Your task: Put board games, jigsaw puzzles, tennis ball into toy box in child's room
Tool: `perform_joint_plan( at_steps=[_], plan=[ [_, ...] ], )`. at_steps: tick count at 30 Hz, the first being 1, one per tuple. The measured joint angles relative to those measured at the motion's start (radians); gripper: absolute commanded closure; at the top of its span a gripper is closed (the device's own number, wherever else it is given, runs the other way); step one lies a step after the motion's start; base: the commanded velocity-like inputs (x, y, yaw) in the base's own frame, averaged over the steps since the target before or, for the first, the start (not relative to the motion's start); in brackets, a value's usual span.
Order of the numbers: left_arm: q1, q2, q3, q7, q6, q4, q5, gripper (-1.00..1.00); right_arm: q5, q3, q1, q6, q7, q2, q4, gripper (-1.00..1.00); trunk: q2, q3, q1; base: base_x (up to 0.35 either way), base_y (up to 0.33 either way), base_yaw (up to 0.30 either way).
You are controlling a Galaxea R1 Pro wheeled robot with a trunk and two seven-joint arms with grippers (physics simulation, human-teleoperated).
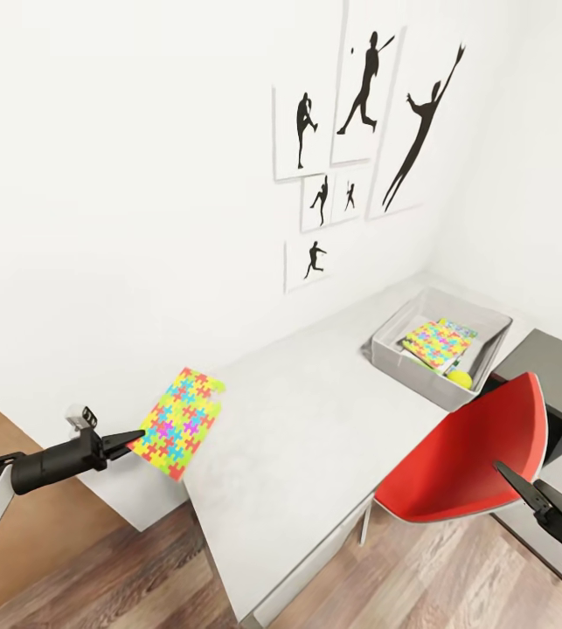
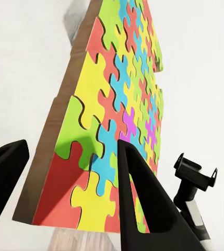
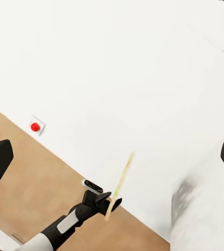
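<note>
— Beside the surface [image 1: 315, 437], off its near-left edge, the left claw [image 1: 134, 439] grips a jigsaw puzzle [image 1: 182, 421] by its corner, clear of the wall.
— The right claw [image 1: 534, 498] seems spread, empty, near the red chair [image 1: 464, 463]; the toy box [image 1: 403, 328] holds another puzzle and the tennis ball [image 1: 461, 378].

The tabletop's [image 1: 315, 437] near right edge hides part of the red chair. In the toy box [image 1: 442, 345], a jigsaw puzzle [image 1: 436, 341] covers most of a board game; the tennis ball [image 1: 461, 379] shows partly behind the rim. Right gripper [image 1: 525, 485] fingers run off-frame.
</note>
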Motion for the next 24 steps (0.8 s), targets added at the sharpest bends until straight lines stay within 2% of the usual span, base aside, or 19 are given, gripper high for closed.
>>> perform_joint_plan(
  at_steps=[16, 20, 24],
  plan=[
    [0.0, 0.002, 0.0, -0.01, -0.002, 0.0, -0.001, 1.0, 0.0, -0.013, 0.002, -0.001, 0.002, 0.0, 0.004, -1.0, 0.0, 0.027, 0.0, 0.0, 0.0, 0.0],
    [0.001, 0.036, 0.0, -0.026, -0.002, 0.0, 0.001, 1.0, 0.0, -0.014, 0.002, -0.001, 0.003, 0.0, 0.005, -1.0, 0.0, 0.033, 0.0, 0.0, 0.0, 0.0],
    [0.001, 0.08, -0.001, -0.096, -0.002, 0.0, 0.002, 1.0, 0.0, -0.014, 0.002, -0.001, 0.003, 0.0, 0.005, -1.0, 0.0, 0.04, 0.0, 0.0, 0.0, 0.0]
  ],
)
